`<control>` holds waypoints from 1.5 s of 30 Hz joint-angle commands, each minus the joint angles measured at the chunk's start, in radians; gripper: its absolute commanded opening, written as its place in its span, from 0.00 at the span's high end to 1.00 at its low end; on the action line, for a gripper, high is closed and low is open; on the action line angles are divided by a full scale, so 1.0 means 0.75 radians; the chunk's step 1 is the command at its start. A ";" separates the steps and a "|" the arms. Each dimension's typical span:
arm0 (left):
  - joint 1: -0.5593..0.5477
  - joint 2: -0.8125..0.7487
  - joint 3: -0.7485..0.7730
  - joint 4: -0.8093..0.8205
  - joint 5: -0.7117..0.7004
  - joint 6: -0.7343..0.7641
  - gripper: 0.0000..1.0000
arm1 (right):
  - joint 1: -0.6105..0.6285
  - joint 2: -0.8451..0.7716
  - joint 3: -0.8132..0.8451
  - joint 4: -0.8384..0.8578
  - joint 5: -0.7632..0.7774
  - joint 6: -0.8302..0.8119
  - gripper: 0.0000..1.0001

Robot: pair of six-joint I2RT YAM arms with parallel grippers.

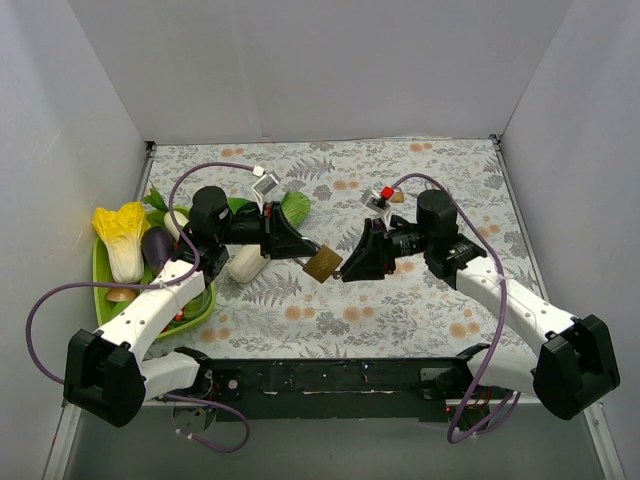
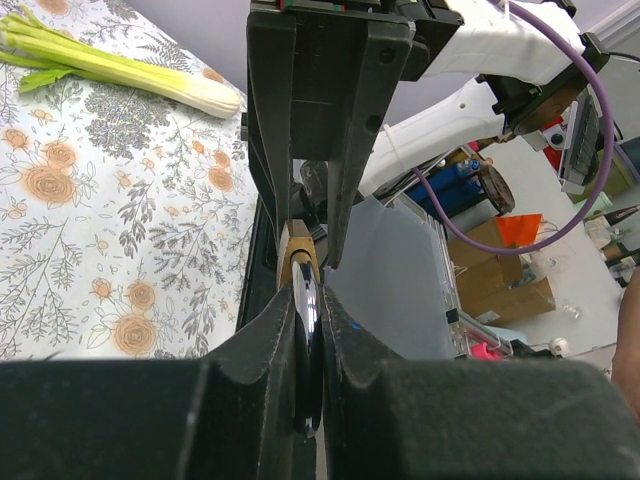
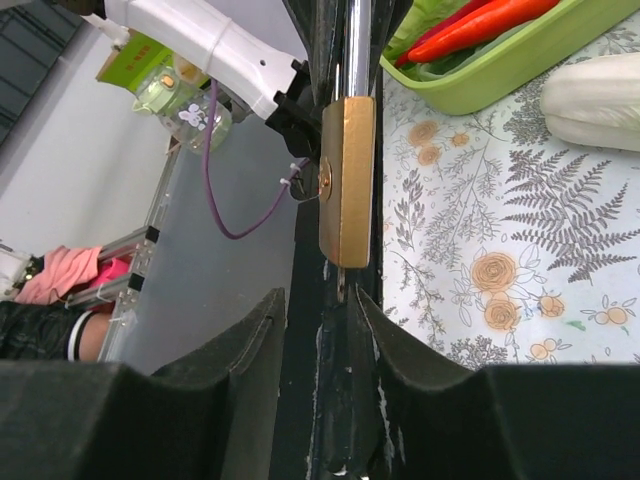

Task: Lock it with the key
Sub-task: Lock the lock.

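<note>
holding the padlock clamped in the left gripper; right gripper has its fingers apart either side of the key, so centre it before pinching.

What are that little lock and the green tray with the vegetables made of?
The padlock has a body that looks like brass: yellow-gold with a dull sheen. Its shackle looks like polished steel, silvery and mirror-bright. The tray seems plastic: even lime colour, smooth rounded rim, soft gloss. Looks alone cannot confirm any of this.
</note>
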 commanded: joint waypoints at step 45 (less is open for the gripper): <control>0.220 0.040 0.067 0.003 -0.196 0.134 1.00 | -0.212 0.322 0.096 -0.332 1.086 -0.249 0.99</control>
